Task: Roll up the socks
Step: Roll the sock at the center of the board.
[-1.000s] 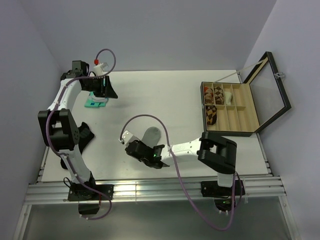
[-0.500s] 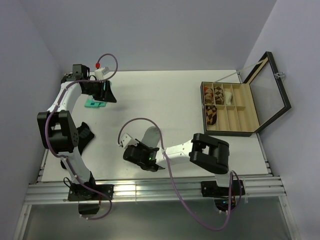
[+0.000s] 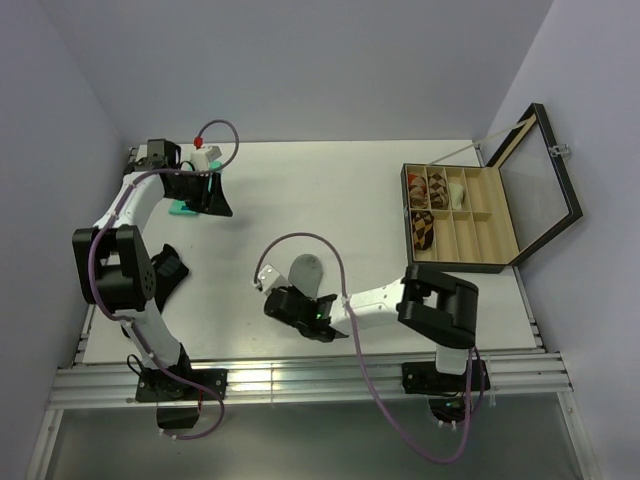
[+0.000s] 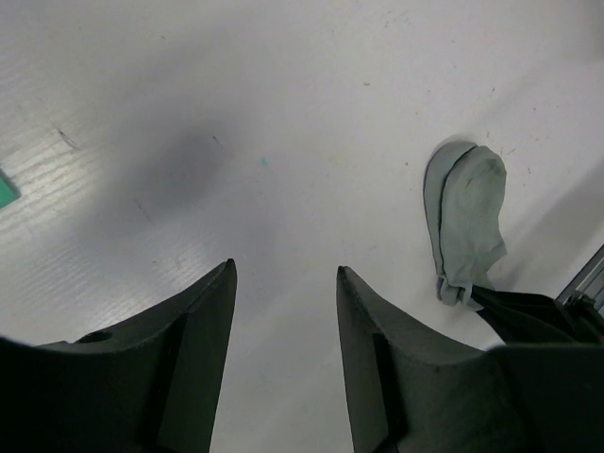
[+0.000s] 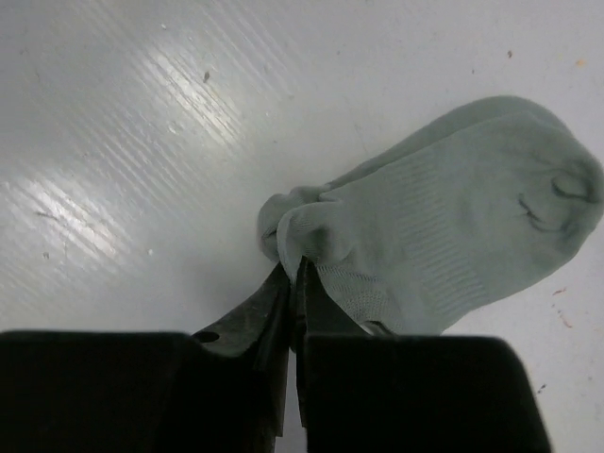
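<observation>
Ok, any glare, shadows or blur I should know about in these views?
Right wrist: streaky glare on the table beside the socks; the right gripper is nearly black. Left wrist: a soft shadow on the table above the left gripper, which looks sharp. Top external: even light, sharp.

White links and bulky black joints on left arm (image 3: 125, 205) and right arm (image 3: 375, 300) — looping purple cables (image 3: 300, 236), matte black fingers (image 4: 377, 359).
</observation>
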`<state>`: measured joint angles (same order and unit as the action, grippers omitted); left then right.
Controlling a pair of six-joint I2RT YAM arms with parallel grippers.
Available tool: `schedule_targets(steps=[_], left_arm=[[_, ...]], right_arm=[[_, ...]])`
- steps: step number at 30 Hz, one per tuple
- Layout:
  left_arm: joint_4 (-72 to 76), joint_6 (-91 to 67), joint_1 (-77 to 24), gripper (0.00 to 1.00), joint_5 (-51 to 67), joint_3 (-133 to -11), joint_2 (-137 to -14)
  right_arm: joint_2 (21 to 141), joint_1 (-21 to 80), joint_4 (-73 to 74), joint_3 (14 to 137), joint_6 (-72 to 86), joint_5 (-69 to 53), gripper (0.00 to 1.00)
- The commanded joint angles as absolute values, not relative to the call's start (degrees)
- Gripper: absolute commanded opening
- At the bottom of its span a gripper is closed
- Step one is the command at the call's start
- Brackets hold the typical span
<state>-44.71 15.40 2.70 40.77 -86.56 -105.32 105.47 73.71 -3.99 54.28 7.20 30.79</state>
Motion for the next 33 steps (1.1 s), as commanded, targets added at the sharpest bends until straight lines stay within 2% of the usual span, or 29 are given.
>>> schedule_targets(steps=[1, 9, 14, 19, 20, 27, 33], left_arm=[[-42.2, 17.3, 2.7, 0.52, 41.0, -84.1, -100.2], [-35.2, 22.8, 0.5, 0.52, 38.3, -71.1, -90.3], [-28.1, 26.8, -4.9, 0.51, 35.7, -62.5, -82.0], [-18.8, 29.7, -12.6, 0.55, 30.6, -50.9, -72.9], [-17.5, 31.0, -13.7, 0.56, 30.0, -49.5, -70.2], [-8.8, 37.9, -22.0, 0.64, 30.3, -37.7, -61.7], [-2.1, 42.8, -32.3, 0.74, 26.4, -28.5, -57.1]], right_arm=[[98.7, 70.5, -10.0, 49.4, 12.9, 22.2, 0.06], [92.4, 59.4, -11.8, 44.3, 17.3, -2.7, 0.07], [95.7, 50.8, -11.3, 45.3, 20.8, -21.4, 0.06], [100.9, 45.6, -14.3, 45.4, 25.3, -36.1, 0.08], [102.1, 44.7, -14.8, 45.6, 26.1, -42.1, 0.08], [108.8, 39.7, -25.4, 45.6, 35.6, -55.6, 0.08], [112.8, 38.1, -30.9, 45.6, 41.8, -60.6, 0.08]])
